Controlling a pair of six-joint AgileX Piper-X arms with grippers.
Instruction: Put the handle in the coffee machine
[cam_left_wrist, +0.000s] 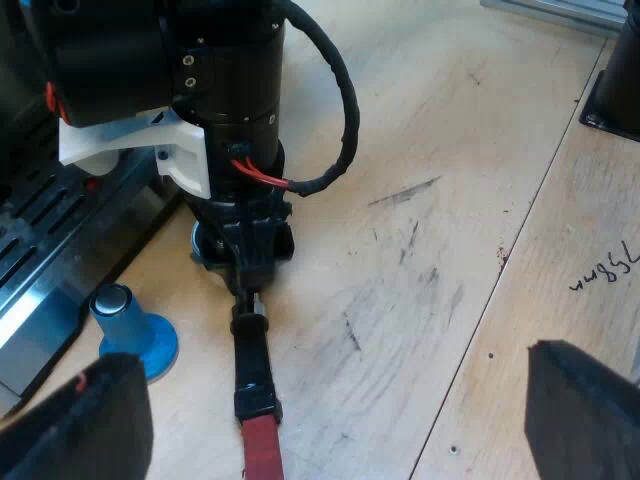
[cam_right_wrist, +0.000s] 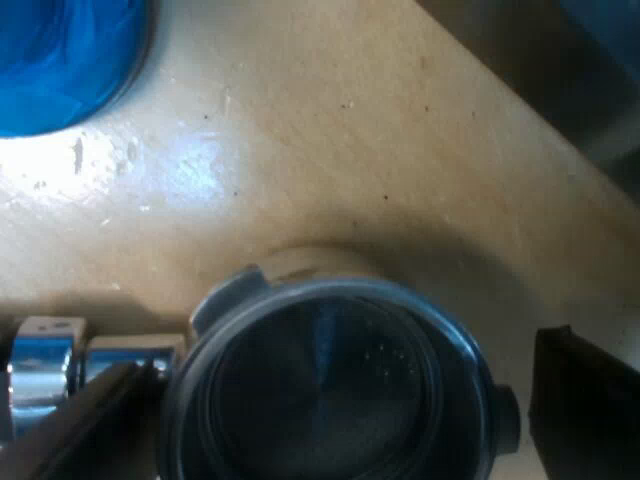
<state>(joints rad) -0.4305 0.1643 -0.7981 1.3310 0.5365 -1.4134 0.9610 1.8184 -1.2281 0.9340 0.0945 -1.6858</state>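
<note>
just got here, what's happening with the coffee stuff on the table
The metal holder lies loose on the table, beside the blue tamper and close to the coffee machine. The right gripper is down over the holder's basket end, fingers open on either side, not yet closed on it. The left gripper hangs open above the table near the holder's red end. The holder is not in the machine yet.

Left tool (cam_left_wrist: 340, 415), fingers spread wide, faces the right arm (cam_left_wrist: 220, 80) at twelve o'clock; that arm points straight down, right tool (cam_right_wrist: 335, 405) also spread.
</note>
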